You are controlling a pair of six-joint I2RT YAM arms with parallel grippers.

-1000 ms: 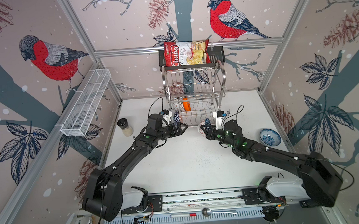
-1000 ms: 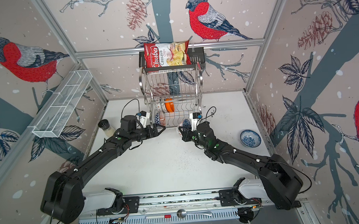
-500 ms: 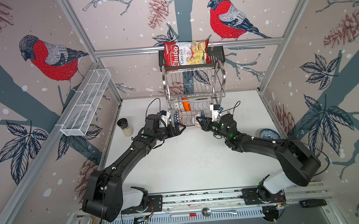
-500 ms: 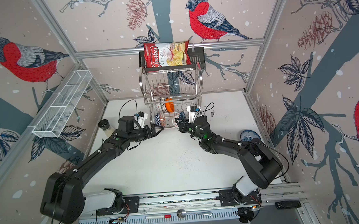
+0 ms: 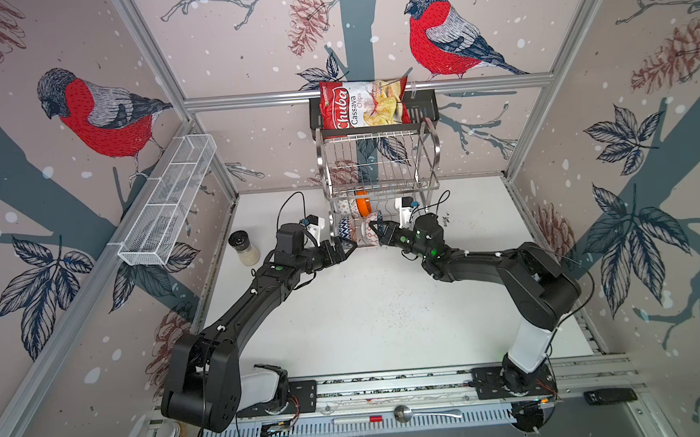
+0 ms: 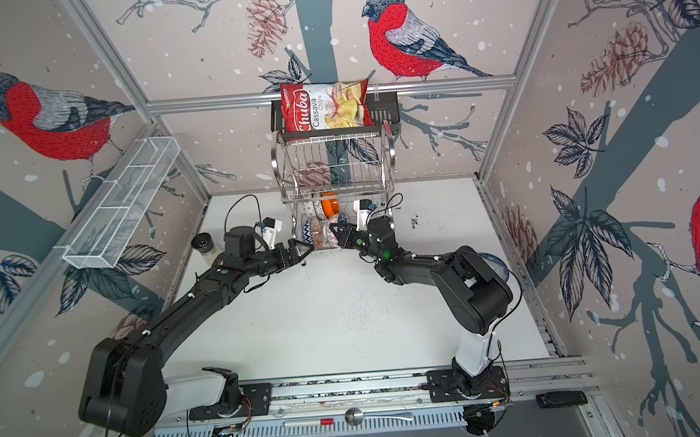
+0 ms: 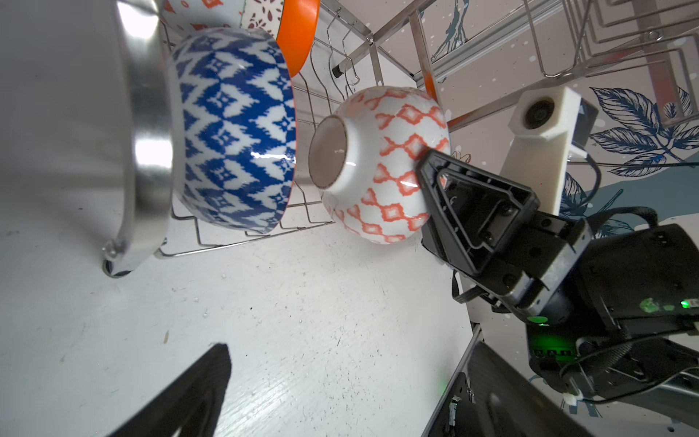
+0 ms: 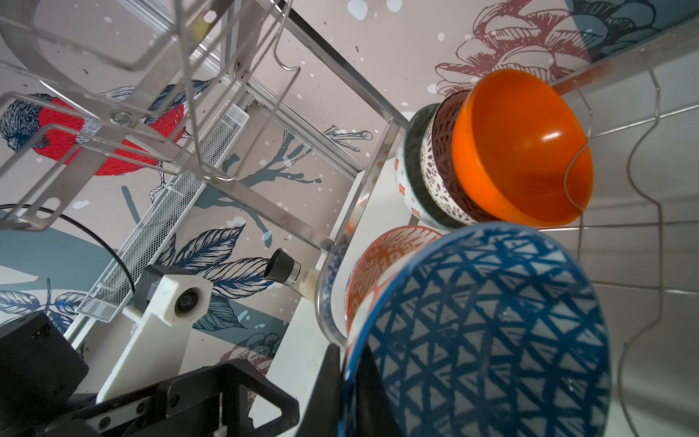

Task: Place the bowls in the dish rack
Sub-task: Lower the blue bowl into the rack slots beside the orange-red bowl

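The dish rack [image 5: 378, 163] [image 6: 336, 162] stands at the back of the table. Its lower tier holds an orange bowl [image 8: 529, 151] [image 7: 299, 34] nested on patterned bowls, and a blue-and-white bowl [image 7: 234, 132] on edge. My right gripper [image 8: 346, 363] [image 5: 376, 228] is shut on the rim of a bowl [image 8: 491, 333] [image 7: 382, 166], blue triangles inside and orange lattice outside. It holds that bowl at the lower tier's front, next to the blue-and-white one. My left gripper [image 7: 340, 397] [image 5: 348, 246] is open and empty, just left of the rack's front corner.
A glass shaker [image 5: 244, 247] stands left of the left arm. A white mesh basket [image 5: 168, 201] hangs on the left wall, and a chips bag [image 5: 364, 102] sits on the shelf above the rack. A spoon [image 5: 418, 413] lies on the front rail.
My right gripper has carried its bowl back to the rack's lower tier, with the arm's elbow folding higher. The left arm has hardly moved.
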